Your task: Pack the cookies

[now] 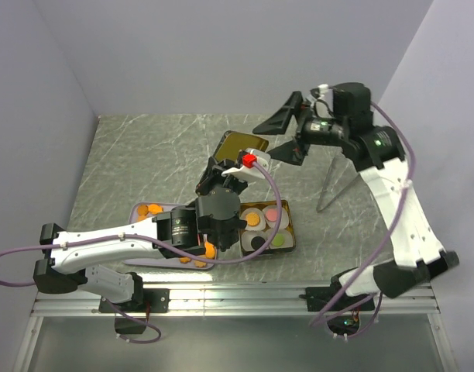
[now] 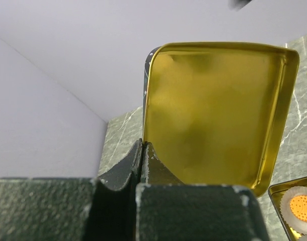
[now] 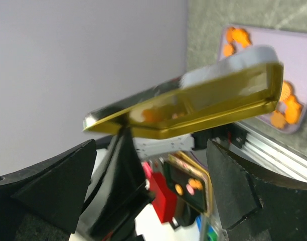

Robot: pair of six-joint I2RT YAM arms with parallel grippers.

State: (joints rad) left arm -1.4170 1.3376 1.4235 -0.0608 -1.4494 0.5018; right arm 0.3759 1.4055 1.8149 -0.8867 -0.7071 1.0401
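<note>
Your left pincer (image 2: 143,146) is clenching the edge of the gold tin lid (image 2: 213,115), holding it tilted above the counter (image 1: 144,155). Your right pincer (image 1: 274,137) is hanging released, fingers spread, just beside the lid's far corner. Below, cookies (image 1: 253,220) are sitting in paper cups (image 2: 285,199) inside the open tin (image 1: 292,229); more orange ones are lying on the lavender tray (image 1: 133,211).
</note>
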